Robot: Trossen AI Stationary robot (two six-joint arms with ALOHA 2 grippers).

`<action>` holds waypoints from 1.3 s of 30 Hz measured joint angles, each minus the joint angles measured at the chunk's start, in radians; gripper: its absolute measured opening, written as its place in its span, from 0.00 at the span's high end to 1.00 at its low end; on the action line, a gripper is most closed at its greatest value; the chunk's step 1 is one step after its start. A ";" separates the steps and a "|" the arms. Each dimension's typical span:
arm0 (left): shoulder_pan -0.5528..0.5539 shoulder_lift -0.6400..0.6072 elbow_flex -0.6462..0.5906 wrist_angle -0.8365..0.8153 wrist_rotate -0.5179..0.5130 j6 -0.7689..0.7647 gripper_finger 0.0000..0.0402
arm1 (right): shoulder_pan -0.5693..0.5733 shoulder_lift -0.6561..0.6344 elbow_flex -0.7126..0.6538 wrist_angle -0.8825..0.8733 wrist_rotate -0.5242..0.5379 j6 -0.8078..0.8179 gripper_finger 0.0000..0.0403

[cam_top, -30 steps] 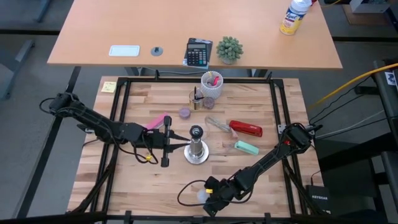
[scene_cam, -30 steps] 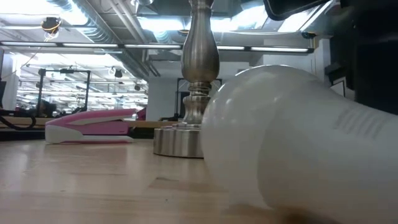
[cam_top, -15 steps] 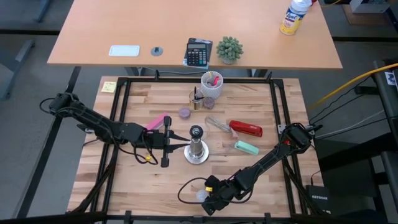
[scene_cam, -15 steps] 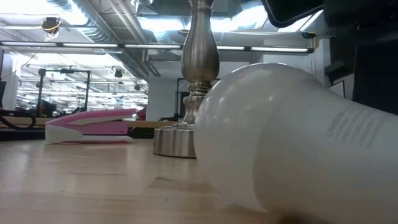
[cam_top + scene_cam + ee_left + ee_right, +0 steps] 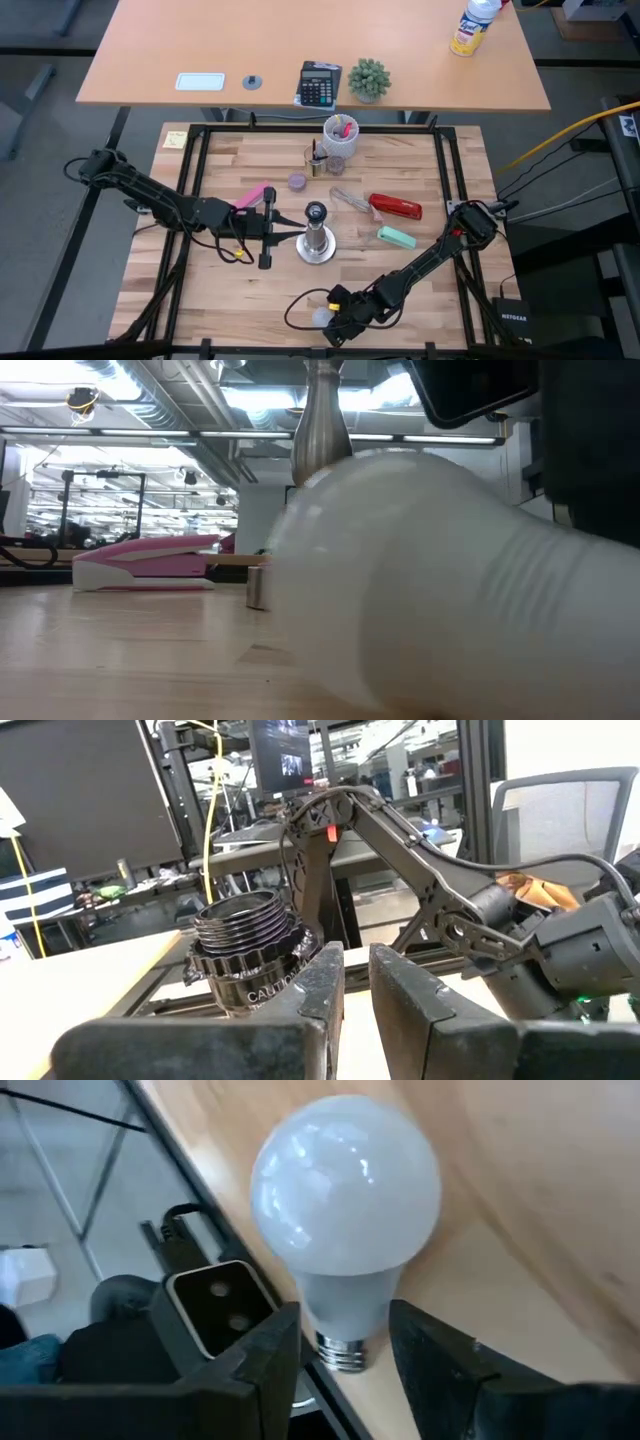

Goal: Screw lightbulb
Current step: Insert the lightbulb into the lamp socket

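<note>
Right hand (image 5: 336, 325), as I see it from above, sits low at the near edge of the bench (image 5: 400, 280); its two fingers (image 5: 250, 1365) straddle the neck of the lightbulb (image 5: 345, 1190), apart and not yet clenched, with the silvery screw base between them. I read the lightbulb as lying on its side on the wood at that near edge, its round end pointing away from the wrist. At bench height it fills most of the frame and hides the foot of the lamp stand (image 5: 320, 420).

Left hand (image 5: 266, 228) lies mid-bench, just left of the lamp stand, and is nearly shut, not gripping its stem. From the left wrist I see the fingers (image 5: 320, 995) pressed close together, with the threaded socket (image 5: 243, 945) just beside them.

Pink stapler (image 5: 250, 195) lies behind the left hand. Red stapler (image 5: 396, 207) and a mint green block (image 5: 397, 237) lie right of the stand; a white cup (image 5: 341, 135) stands at the far edge
</note>
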 joint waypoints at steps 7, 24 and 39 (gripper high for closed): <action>0.000 0.000 0.000 -0.001 0.000 0.000 0.89 | 0.000 0.036 0.002 0.052 -0.004 -0.017 0.65; -0.081 0.000 0.000 0.012 0.001 0.067 0.89 | -0.001 0.043 0.000 0.091 0.014 -0.019 0.65; -0.082 -0.001 0.000 0.010 0.001 0.059 0.89 | -0.002 0.043 0.000 0.101 -0.042 0.016 0.65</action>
